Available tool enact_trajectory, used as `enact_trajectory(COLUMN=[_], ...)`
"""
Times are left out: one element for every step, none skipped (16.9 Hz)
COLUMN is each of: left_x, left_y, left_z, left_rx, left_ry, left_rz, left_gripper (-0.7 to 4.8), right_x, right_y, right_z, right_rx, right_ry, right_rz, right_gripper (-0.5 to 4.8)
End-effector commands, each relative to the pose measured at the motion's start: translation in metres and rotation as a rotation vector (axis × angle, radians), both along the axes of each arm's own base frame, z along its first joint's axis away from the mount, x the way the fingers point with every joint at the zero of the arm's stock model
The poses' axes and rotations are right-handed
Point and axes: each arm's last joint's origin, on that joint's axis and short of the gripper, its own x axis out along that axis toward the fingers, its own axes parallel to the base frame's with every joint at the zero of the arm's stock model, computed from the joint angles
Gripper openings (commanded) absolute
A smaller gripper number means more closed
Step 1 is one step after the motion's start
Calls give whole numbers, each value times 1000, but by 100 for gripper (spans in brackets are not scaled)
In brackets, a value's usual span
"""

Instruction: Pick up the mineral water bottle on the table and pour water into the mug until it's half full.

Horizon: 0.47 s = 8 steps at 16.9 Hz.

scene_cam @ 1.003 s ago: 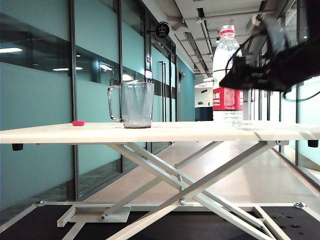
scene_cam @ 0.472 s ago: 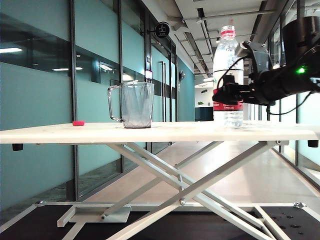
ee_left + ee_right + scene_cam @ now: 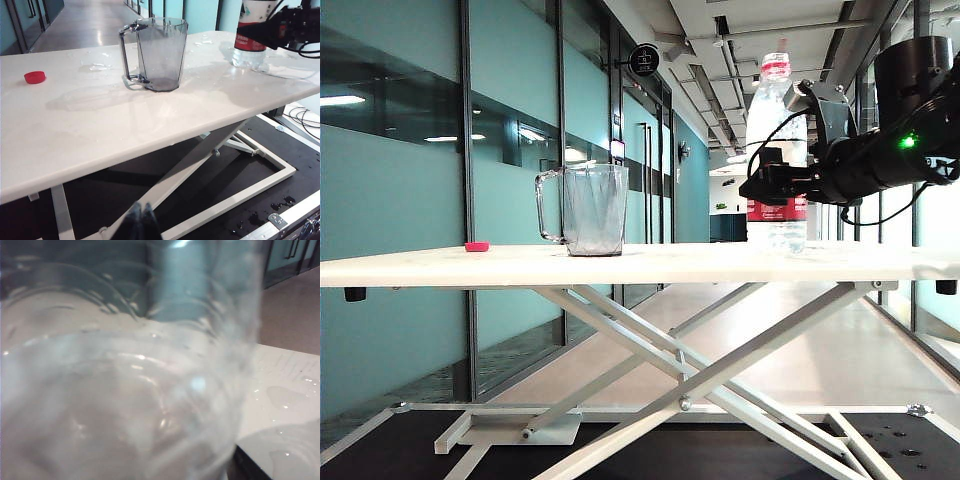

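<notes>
Glass-walled corridor panels in teal stand behind the white desk (image 3: 620,265) on its crossed legs. Toward the exterior view's right, the mineral water bottle (image 3: 775,150) stands upright with its cap off; the right hand (image 3: 752,190) is level with its red label, fingers spread wide around the bottle, and contact cannot be made out. The right wrist view is filled by the bottle's clear ribbed wall. The mug (image 3: 588,208) stands well apart on the desk, and a red cap (image 3: 35,77) lies beyond it. The left hand (image 3: 140,220) is held higher than the desk top, fingertips pressed together, holding nothing.
</notes>
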Motion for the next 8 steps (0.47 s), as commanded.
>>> enact_trajectory(left_x=[0,0,0,0,0,0,0,0], left_y=[0,0,0,0,0,0,0,0], left_z=[1,1,1,1,1,0,-1,-1], left_rx=[4,4,4,4,16,19,18,17], left_ry=[-9,-8,-8,-8,-12,-5,2,8], left_rz=[-4,-4,-4,-4,-5,-5,-5,-6], left_gripper=[-5,-5,-5,-5,-5,-5,-5,-5], right_x=[3,3,3,3,2,2,2,2], right_y=[1,1,1,1,2,3,3,3], right_z=[8,8,8,8,9,10,11,13], right_rx=[5,5,5,6,8,9,9,9], right_ry=[-43,-44,-43,-43,-50,-54,-59,-65], right_rz=[-14,-13,-6,-2,32,54,56,55], right_gripper=[479,479,464,374,310,241,192,167])
